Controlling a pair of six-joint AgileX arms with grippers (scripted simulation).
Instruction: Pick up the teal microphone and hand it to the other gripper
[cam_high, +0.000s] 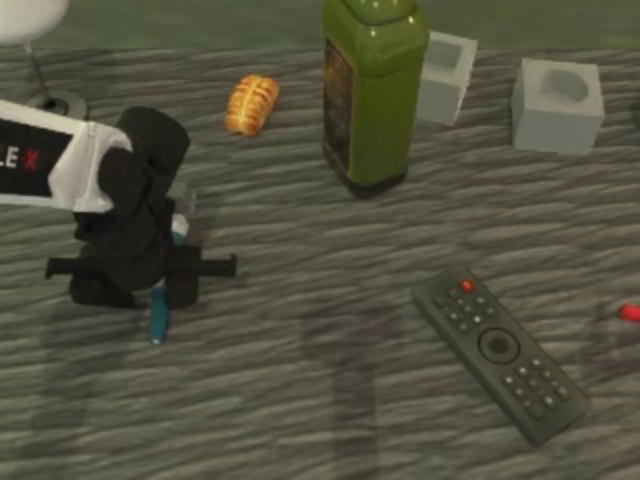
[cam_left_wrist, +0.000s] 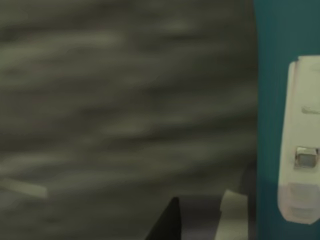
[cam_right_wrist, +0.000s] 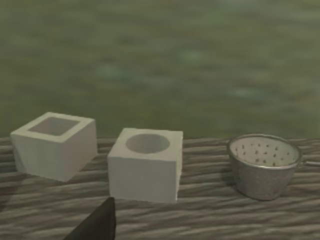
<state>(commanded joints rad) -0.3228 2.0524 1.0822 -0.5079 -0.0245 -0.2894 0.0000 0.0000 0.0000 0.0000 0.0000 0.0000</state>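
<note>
My left gripper (cam_high: 168, 272) sits low over the teal microphone (cam_high: 160, 312) at the left of the counter (cam_high: 300, 400), its black bulk covering most of the handle so that only the tapered end pokes out toward the near edge. In my left wrist view the teal handle with its white switch strip (cam_left_wrist: 300, 145) fills only the right edge of the frame, right next to the camera, so I judge the jaws straddle it, but I cannot tell whether they have closed on it. To do this step well I should squeeze across the handle's narrow width, keep off the switch strip, and lift straight up before swinging toward the middle for the hand-off.

The counter has a grey, wavy grain. Going rightward: a small bread roll (cam_high: 251, 103), a tall green bottle (cam_high: 372, 90), 2 pale grey blocks (cam_high: 556, 104) at the far side, the long black remote (cam_high: 500, 355) nearer, and a red bit (cam_high: 628, 312) at the right edge. My right arm is parked out of the top view; its wrist view shows a metal strainer (cam_right_wrist: 264, 165) beside the blocks, and I cannot tell how its jaws stand
</note>
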